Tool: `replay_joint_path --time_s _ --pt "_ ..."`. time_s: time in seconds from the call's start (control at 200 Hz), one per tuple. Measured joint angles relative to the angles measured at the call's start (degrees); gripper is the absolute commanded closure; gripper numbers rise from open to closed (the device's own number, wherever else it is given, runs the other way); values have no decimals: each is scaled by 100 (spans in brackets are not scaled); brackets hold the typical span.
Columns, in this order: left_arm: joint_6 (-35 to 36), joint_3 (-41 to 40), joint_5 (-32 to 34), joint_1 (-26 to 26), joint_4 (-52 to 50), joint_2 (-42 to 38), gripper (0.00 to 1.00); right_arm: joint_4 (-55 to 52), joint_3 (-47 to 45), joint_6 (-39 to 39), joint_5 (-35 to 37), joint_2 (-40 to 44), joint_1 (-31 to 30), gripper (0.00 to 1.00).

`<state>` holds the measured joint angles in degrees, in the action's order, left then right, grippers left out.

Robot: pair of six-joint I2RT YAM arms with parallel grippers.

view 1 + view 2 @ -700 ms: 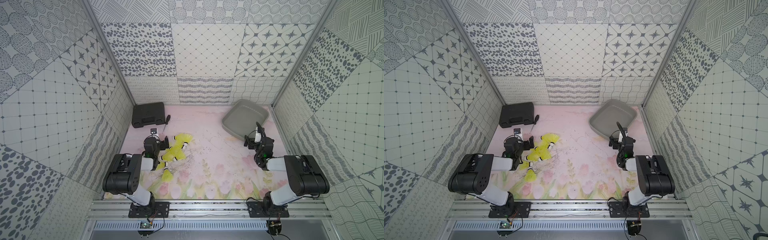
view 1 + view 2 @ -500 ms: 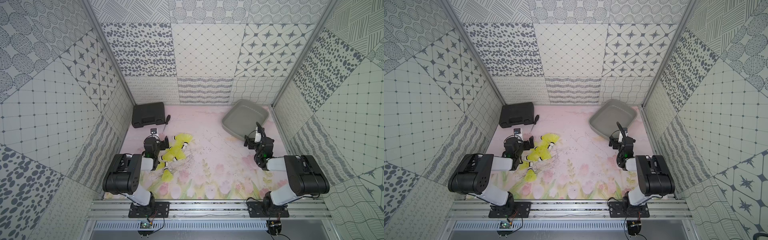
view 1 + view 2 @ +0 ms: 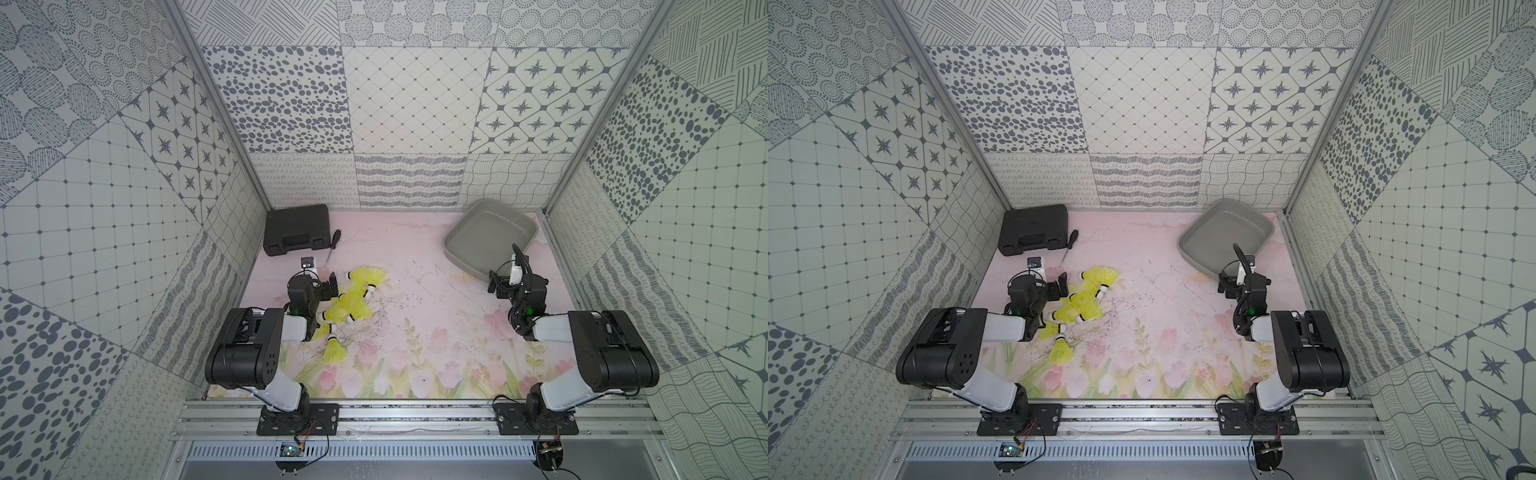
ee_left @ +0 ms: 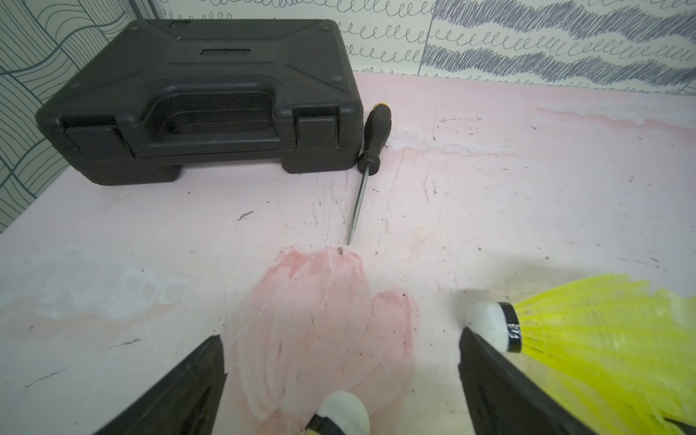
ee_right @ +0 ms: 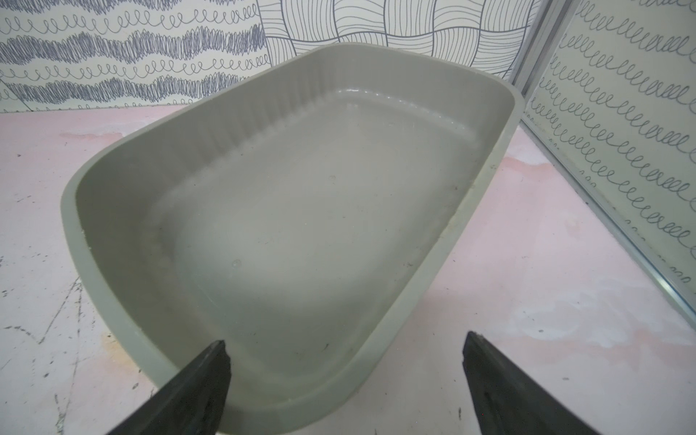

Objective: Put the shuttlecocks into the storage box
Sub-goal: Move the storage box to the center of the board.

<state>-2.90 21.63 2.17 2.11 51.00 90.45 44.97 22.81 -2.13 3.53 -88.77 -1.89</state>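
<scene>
Several neon-yellow shuttlecocks (image 3: pixel 353 301) (image 3: pixel 1084 305) lie in a loose pile on the pink mat, left of centre. My left gripper (image 3: pixel 323 286) (image 3: pixel 1059 286) (image 4: pixel 341 339) stands open at the pile's left edge. One white tip (image 4: pixel 344 412) lies low between its fingers, ungripped. Another shuttlecock (image 4: pixel 587 339) lies just outside one finger, its tip against that fingertip. The grey storage box (image 3: pixel 490 235) (image 3: pixel 1225 232) (image 5: pixel 301 211) sits empty at the back right. My right gripper (image 3: pixel 502 286) (image 3: pixel 1230 286) (image 5: pixel 344 342) hangs open and empty over the box's near corner.
A black hard case (image 3: pixel 297 230) (image 3: pixel 1034 228) (image 4: pixel 203 98) sits in the back left corner. A black-handled screwdriver (image 3: pixel 332 245) (image 3: pixel 1069 245) (image 4: pixel 367 158) lies beside it. Patterned walls close in the mat on three sides.
</scene>
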Motion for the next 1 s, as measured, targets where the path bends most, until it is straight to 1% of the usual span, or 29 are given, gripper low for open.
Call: replay_joint_path --time_s 0.07,0.175,0.285,0.345,0.435,0.57,0.78,0.85,1.001 --pt "-4 -136 42 0 28 -87 0 -116 0 -9 39 129 0 0" --pt "-33 -236 157 0 -37 -417 0 -450 20 -72 151 507 0 0" --pt "-94 -219 299 0 -170 -850 0 -1237 319 -295 328 931 0 0" --pt "-144 -144 369 0 -415 -1123 0 -1687 577 -483 398 1126 0 0" --pt "-323 105 444 0 -964 -1587 0 -2396 1038 -798 487 1268 2 0" --pt "-726 570 442 0 -1853 -2214 0 -3434 1698 -1320 579 1252 4 0" --pt "-1462 1244 358 0 -3368 -2999 0 -4859 2592 -1993 599 861 42 0" --pt "-1663 1373 306 0 -3836 -3209 0 -5213 2758 -2155 595 704 72 5" --pt "-2026 1580 223 0 -4763 -3543 0 -5801 3064 -2420 413 295 203 18"
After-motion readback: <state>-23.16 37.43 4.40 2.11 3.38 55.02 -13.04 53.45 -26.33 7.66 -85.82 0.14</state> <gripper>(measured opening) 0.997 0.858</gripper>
